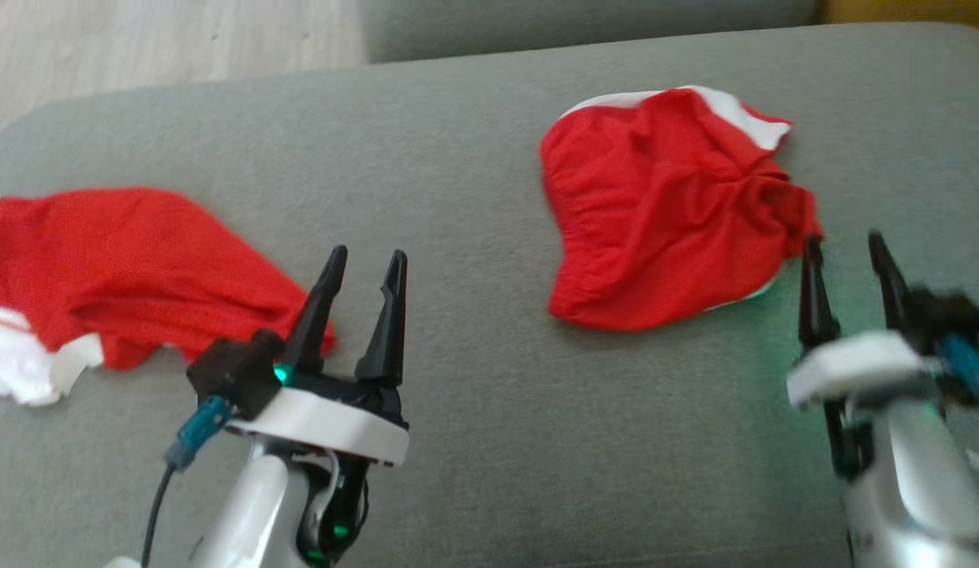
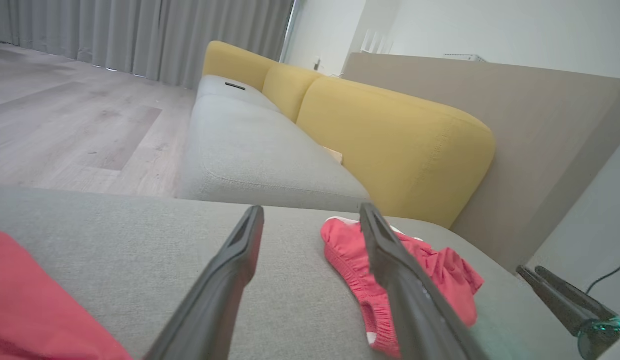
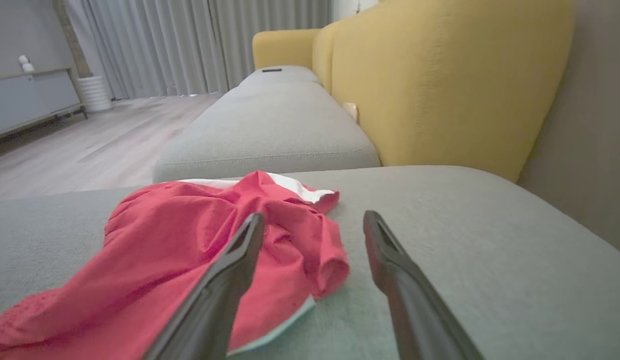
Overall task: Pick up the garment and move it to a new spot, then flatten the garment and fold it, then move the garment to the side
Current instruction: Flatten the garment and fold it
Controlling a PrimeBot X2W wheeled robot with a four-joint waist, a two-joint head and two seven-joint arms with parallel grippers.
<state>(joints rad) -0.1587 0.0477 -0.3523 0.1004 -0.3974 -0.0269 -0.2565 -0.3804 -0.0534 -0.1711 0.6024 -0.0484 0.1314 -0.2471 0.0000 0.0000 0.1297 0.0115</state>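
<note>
The garment [image 1: 670, 213] is a red piece with white trim, lying crumpled on the grey cushion [image 1: 473, 142] at the right. My right gripper [image 1: 844, 246] stands open just off its near right corner, with nothing between the fingers. In the right wrist view the garment [image 3: 190, 235] spreads to the left, and its bunched corner lies just ahead of the open right gripper [image 3: 313, 218]. My left gripper [image 1: 367, 264] hovers open and empty over bare cushion. From the left wrist view, the garment [image 2: 344, 250] lies beyond the left gripper [image 2: 310, 212], partly hidden behind one finger.
A second red and white cloth [image 1: 126, 268] lies at the cushion's left edge, close to my left gripper. Yellow backrests [image 2: 389, 140] and another grey seat [image 2: 250, 150] run beyond. Wood floor [image 2: 65, 120] lies past the cushion's far edge. The right gripper [image 2: 554, 295] shows in the left wrist view.
</note>
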